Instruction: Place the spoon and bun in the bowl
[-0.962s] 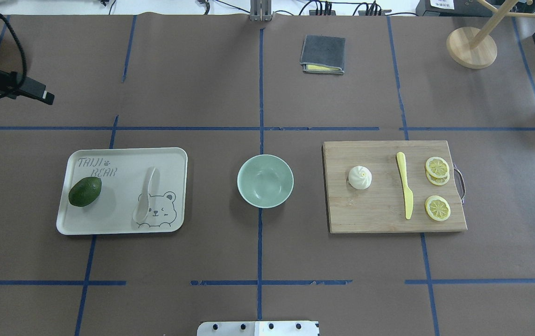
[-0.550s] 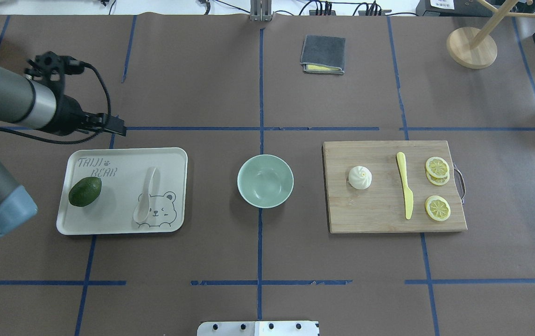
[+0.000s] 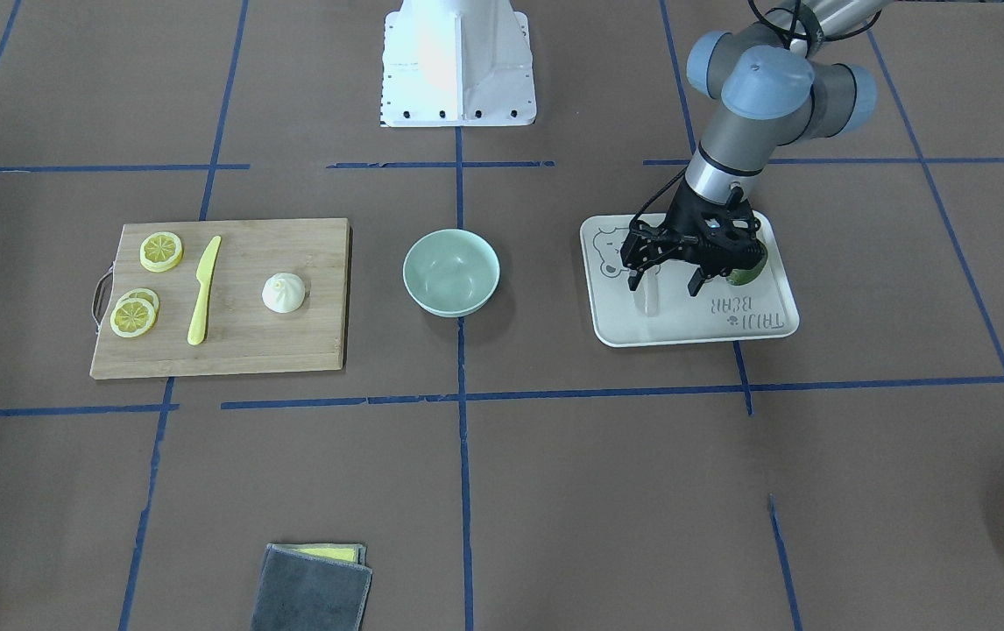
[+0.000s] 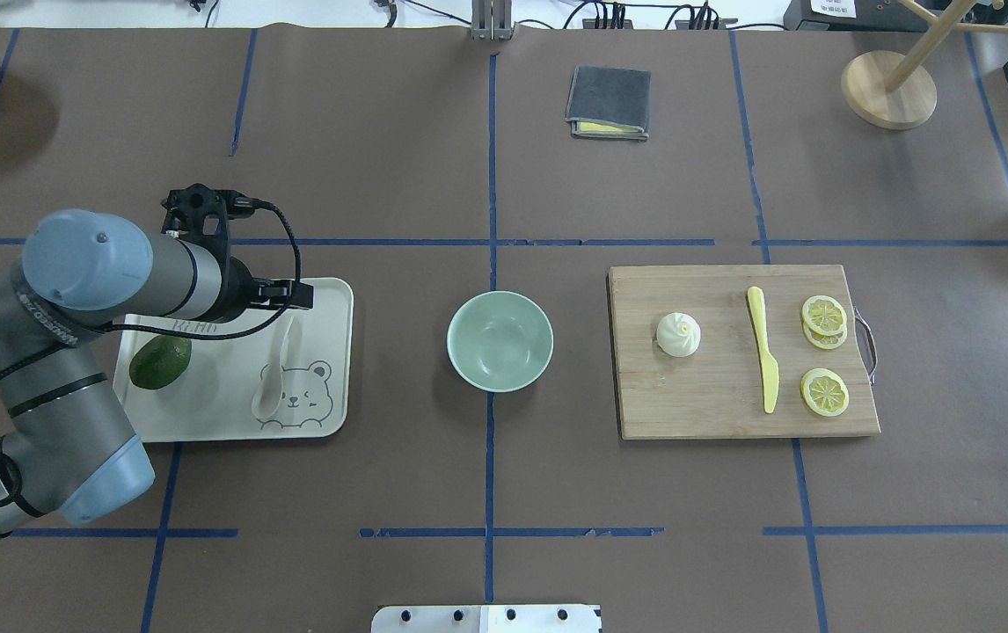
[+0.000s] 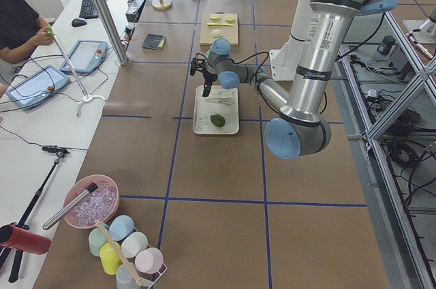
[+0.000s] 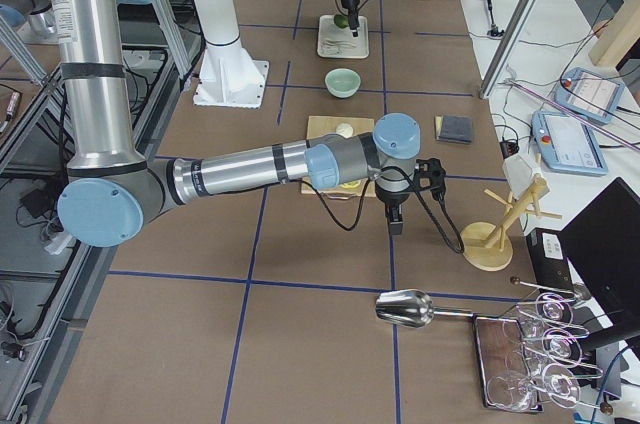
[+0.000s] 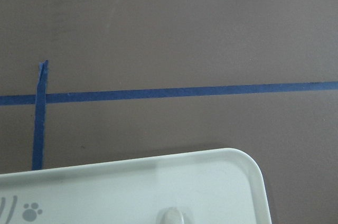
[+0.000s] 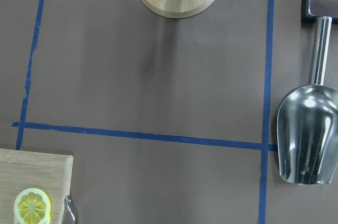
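The off-white spoon [image 4: 273, 374] lies on the white bear-print tray [image 4: 222, 413], its handle pointing to the far side. My left gripper [image 3: 666, 282] hangs open just above the tray, its fingers on either side of the spoon's handle [image 3: 646, 298] and apart from it. The handle tip shows in the left wrist view [image 7: 171, 216]. The white bun [image 4: 678, 335] sits on the wooden cutting board [image 4: 715, 404]. The mint-green bowl [image 4: 500, 341] stands empty between tray and board. My right gripper [image 6: 393, 216] hovers beyond the board's right end; I cannot tell whether it is open.
A dark green avocado [image 4: 161, 360] lies on the tray beside my left gripper. A yellow knife [image 4: 763, 352] and lemon slices [image 4: 824, 391] lie on the board. A grey cloth [image 4: 609, 101], a wooden stand [image 4: 888, 88] and a metal scoop [image 8: 306, 139] lie farther off.
My left arm has swung in from the far left edge to above the tray's far side. Spoon, bun and bowl have not moved.
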`<act>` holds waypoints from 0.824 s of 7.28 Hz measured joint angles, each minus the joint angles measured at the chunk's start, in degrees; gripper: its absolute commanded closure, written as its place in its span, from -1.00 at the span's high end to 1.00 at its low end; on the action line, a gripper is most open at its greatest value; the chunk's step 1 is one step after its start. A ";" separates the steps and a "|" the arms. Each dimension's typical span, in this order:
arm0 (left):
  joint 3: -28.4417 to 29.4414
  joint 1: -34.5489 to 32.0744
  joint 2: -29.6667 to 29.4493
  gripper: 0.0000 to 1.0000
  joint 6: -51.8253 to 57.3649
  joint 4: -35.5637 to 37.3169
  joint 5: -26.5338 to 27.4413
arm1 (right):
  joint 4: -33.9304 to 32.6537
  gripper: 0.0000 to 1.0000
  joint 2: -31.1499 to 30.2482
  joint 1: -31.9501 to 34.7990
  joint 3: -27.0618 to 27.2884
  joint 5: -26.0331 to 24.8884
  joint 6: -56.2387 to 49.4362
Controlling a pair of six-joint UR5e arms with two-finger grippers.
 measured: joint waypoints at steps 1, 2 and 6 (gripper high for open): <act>0.47 1.01 -0.13 0.66 -0.46 0.01 1.04 | 0.31 1.00 0.16 -0.97 0.84 0.07 1.71; 0.82 1.56 -0.12 0.62 -0.64 0.01 1.48 | 0.42 1.00 0.28 -1.93 1.78 0.10 3.83; 2.85 2.55 0.13 0.37 -0.74 0.03 1.33 | 0.48 1.00 0.74 -4.64 4.34 0.12 9.48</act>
